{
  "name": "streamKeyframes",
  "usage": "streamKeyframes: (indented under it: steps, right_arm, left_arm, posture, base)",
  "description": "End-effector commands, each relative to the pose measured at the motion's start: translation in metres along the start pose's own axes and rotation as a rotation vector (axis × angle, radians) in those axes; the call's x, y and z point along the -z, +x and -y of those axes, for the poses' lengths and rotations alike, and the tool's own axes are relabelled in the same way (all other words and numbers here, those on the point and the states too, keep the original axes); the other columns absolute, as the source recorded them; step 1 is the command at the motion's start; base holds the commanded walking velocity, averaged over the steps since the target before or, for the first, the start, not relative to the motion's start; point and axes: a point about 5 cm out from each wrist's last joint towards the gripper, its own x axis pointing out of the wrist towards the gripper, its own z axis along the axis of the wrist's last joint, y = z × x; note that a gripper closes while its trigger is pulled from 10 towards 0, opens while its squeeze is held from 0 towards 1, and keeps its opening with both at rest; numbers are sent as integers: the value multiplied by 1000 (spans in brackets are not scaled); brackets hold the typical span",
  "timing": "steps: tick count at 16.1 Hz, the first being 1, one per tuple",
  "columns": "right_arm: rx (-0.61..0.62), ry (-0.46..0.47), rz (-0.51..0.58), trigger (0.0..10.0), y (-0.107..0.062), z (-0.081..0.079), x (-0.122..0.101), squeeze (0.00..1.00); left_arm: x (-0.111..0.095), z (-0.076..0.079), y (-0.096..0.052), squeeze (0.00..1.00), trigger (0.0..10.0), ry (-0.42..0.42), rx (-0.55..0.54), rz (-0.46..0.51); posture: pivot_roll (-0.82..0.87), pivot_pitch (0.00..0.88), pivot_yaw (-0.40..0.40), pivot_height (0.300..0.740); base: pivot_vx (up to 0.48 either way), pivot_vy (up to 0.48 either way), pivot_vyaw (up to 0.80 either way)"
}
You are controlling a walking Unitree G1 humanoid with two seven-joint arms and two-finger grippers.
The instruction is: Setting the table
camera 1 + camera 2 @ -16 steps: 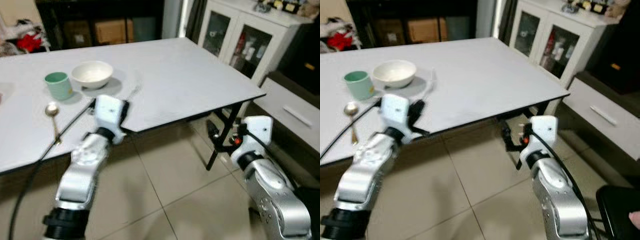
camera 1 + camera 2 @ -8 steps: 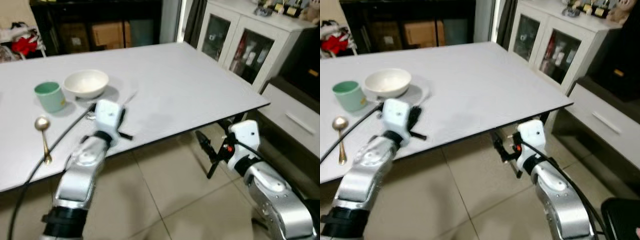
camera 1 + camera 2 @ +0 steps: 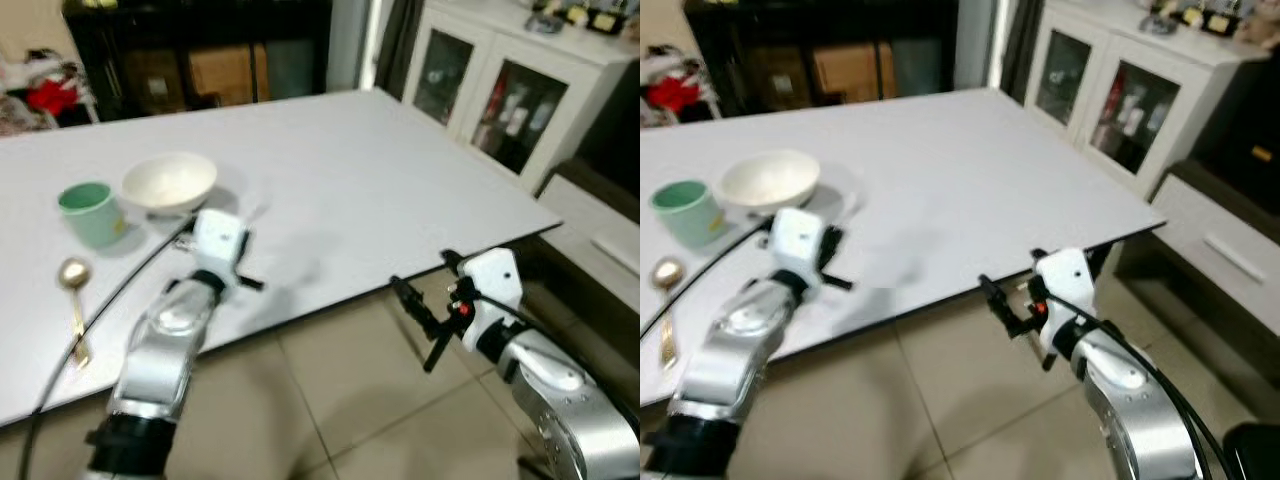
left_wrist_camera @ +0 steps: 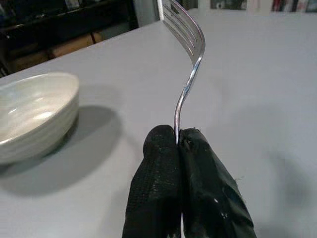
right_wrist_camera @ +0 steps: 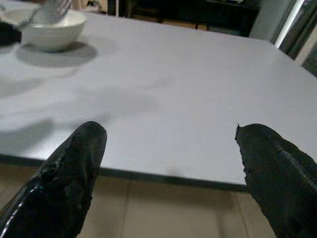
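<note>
fork (image 4: 190, 59): you've got it by the handle end, pinched between the left gripper's fingers; shaft curves up and away, tines uppermost, over the table and just beside the bowl; tines also visible in front of the bowl in your right wrist view
left gripper (image 4: 179, 136): clenched tight on the fork handle, both black fingers (image 4: 158, 168) pressed together; in the head views your left wrist sits above the near part of the table, just in front of the bowl
bowl (image 3: 170, 182): white, ribbed outside, upright on the table, next to the cup; looks empty from the wrist view
cup (image 3: 88, 212): green, upright, just left of the bowl, close but whether touching you can't tell
spoon (image 3: 73, 300): gold-coloured, lying flat on the table nearer the front edge than the cup, bowl end toward the cup, handle toward you
right gripper (image 5: 168, 158): released, fingers spread wide apart with nothing between them; held off the table's front edge, above tabletop level over the tiled floor, pointing toward the table
table (image 3: 380, 170): large grey-white top, front edge running diagonally across your head views
cable (image 3: 60, 370): black, runs from your left wrist back across the table edge
cabinet (image 3: 500, 90): white, glass doors, past the table's far right corner
</note>
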Motion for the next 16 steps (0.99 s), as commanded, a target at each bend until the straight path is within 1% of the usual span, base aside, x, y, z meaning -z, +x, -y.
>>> streamKeyframes:
  steps: [1,3,5,7,9,11,13,14,16]
  right_arm:
    - [4,-9,-14,10000,-3,4,0,0]
    - [-28,-8,-22,10000,-1,1,1,0]
    - [-57,-7,-27,10000,0,-2,1,0]
    - [-102,-13,-31,10000,2,-6,0,0]
    - [-124,-17,-29,10000,3,-8,-2,0]
    - [-135,-10,-35,10000,5,-9,-1,0]
    - [-147,-10,-37,10000,5,-11,0,0]
    - [-161,-11,-40,10000,5,-13,0,0]
    - [-260,10,-62,10000,3,-23,2,0]
  left_arm:
    - [-4,12,3,0,10000,6,36,-1]
    - [-1,13,6,0,10000,30,61,-50]
    - [2,9,12,0,10000,28,40,-130]
    - [3,9,19,0,10000,-6,16,-181]
    - [5,11,25,0,10000,-31,8,-228]
    - [9,14,35,0,10000,-91,-22,-298]
    - [9,15,41,0,10000,-136,-30,-315]
    - [8,16,46,0,10000,-163,-42,-327]
    - [9,15,53,0,10000,-205,-75,-359]
  posture:
    - [-51,0,-32,740]
    - [-41,0,-32,740]
    - [-36,0,-30,740]
    - [-35,0,-25,740]
    - [-33,0,-23,740]
    - [-27,0,-23,740]
    - [-26,0,-22,740]
    - [-25,0,-21,740]
    - [-25,0,-18,740]
  base:
    - [0,0,0]
    - [0,0,0]
    - [0,0,0]
    - [0,0,0]
    - [0,0,0]
    - [0,0,0]
    - [0,0,0]
    - [0,0,0]
    - [0,0,0]
